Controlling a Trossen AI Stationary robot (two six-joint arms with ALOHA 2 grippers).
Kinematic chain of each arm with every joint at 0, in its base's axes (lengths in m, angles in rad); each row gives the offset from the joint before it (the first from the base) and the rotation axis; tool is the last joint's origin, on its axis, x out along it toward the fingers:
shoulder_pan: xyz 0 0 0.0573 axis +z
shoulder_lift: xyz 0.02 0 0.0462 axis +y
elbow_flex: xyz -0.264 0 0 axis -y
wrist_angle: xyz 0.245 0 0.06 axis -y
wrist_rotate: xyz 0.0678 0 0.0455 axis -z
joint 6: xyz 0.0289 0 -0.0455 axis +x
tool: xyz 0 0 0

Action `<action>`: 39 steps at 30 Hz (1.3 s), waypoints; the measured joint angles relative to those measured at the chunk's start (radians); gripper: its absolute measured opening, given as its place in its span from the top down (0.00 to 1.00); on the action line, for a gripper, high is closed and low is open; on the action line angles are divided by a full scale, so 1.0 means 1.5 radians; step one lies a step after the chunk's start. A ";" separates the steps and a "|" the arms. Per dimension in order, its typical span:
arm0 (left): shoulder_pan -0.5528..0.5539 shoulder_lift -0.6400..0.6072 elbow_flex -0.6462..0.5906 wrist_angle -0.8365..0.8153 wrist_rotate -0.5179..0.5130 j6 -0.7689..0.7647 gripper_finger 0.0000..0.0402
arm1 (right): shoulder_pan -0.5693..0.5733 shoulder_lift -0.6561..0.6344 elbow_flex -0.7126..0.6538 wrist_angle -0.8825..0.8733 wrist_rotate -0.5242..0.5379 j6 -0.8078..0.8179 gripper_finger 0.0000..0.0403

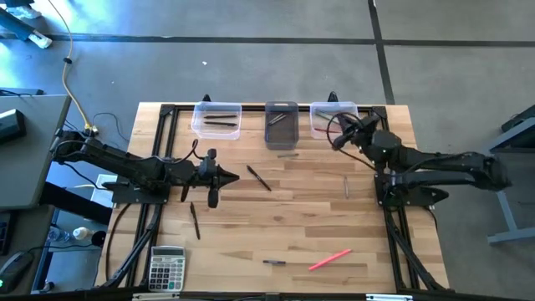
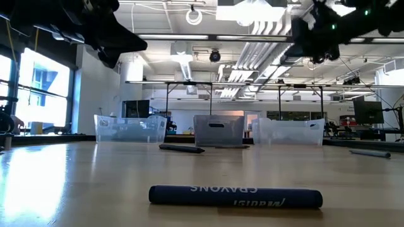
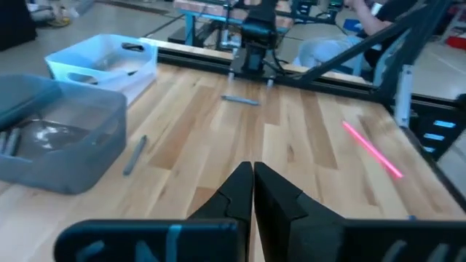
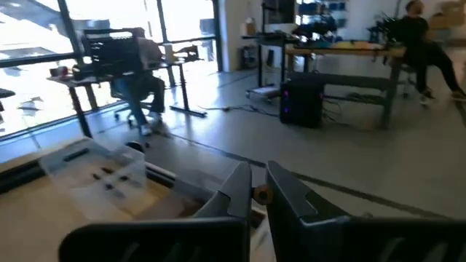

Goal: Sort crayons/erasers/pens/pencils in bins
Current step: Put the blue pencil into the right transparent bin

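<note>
Three bins stand in a row at the table's far edge: a clear bin (image 1: 216, 119) with two dark sticks, a dark grey bin (image 1: 282, 124), and a clear bin (image 1: 333, 117). Loose sticks lie on the table: a black one (image 1: 257, 178), a dark one (image 1: 195, 220), grey ones (image 1: 287, 154) (image 1: 346, 186), a pink one (image 1: 329, 260), and a dark blue crayon (image 2: 235, 196). My left gripper (image 1: 230, 176) is shut and empty above the table's left middle. My right gripper (image 1: 338, 134) hovers over the right clear bin, shut on a small orange-brown thing (image 4: 260, 193). My right gripper pinches a small orange-brown thing (image 4: 260, 193) between its two fingers (image 4: 237, 191); only its end shows in the narrow gap, and I cannot tell what it is. The fingers point about level toward the table's far left. The thing is lifted clear of the table.
A grey calculator (image 1: 165, 267) lies at the near left corner. Black frame rails (image 1: 167, 113) run along the table's edges. The bare wood in the middle (image 1: 301, 209) has room between the loose sticks. People sit at desks in the room beyond.
</note>
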 joint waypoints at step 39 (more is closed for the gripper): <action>0.000 0.000 0.000 -0.026 0.006 -0.007 0.99 | -0.349 0.210 -0.145 0.223 -0.262 0.300 0.96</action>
